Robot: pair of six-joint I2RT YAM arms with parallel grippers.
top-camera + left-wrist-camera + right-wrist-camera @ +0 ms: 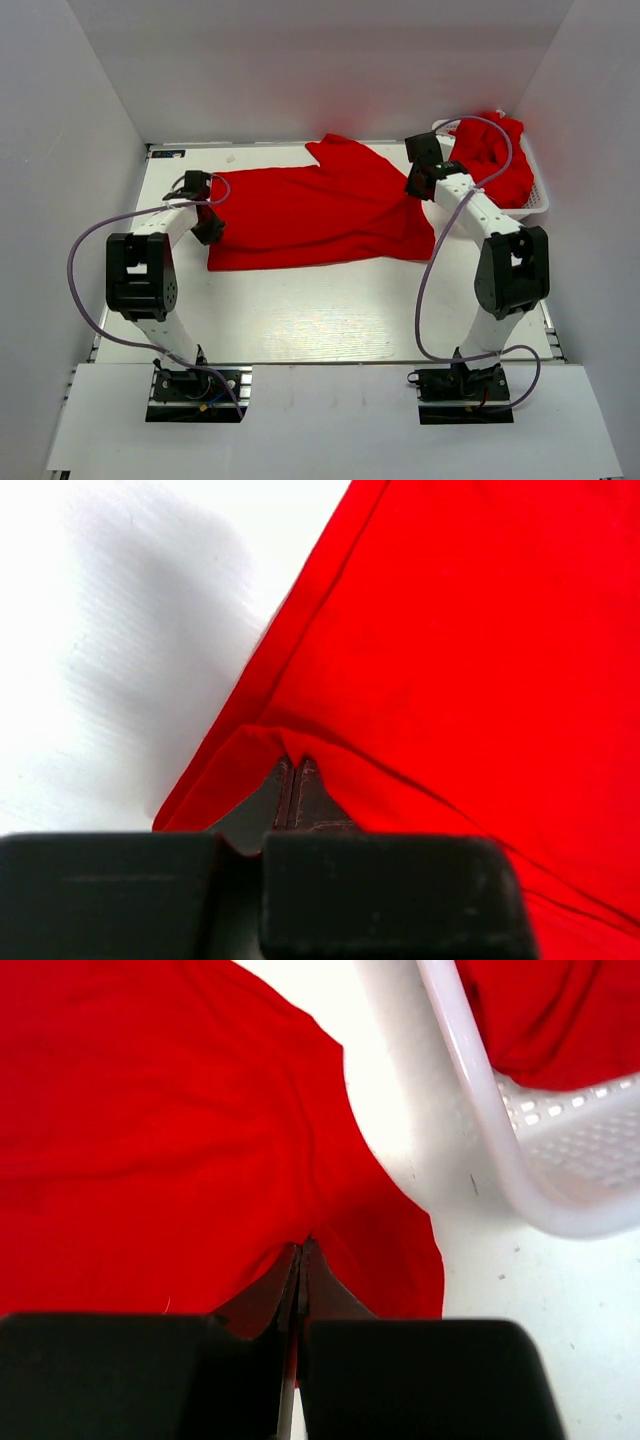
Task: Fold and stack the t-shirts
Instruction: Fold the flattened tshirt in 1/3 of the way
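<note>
lab booth — plain white enclosure [330, 70]

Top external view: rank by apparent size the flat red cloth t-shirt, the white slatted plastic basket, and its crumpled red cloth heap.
1. flat red cloth t-shirt
Unranked: white slatted plastic basket, crumpled red cloth heap: alike; heap covers basket.

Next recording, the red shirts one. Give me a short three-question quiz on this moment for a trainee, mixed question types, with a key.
1. True or false: the left gripper hangs open, clear of the spread t-shirt.
2. Where does the white basket stand? A: at the far right corner of the table. B: between the arm bases. C: at the near left corner.
3. Fill in: the right gripper is shut on the ____.
Key: 1 false, it is shut on the shirt's edge. 2 A. 3 t-shirt.
</note>
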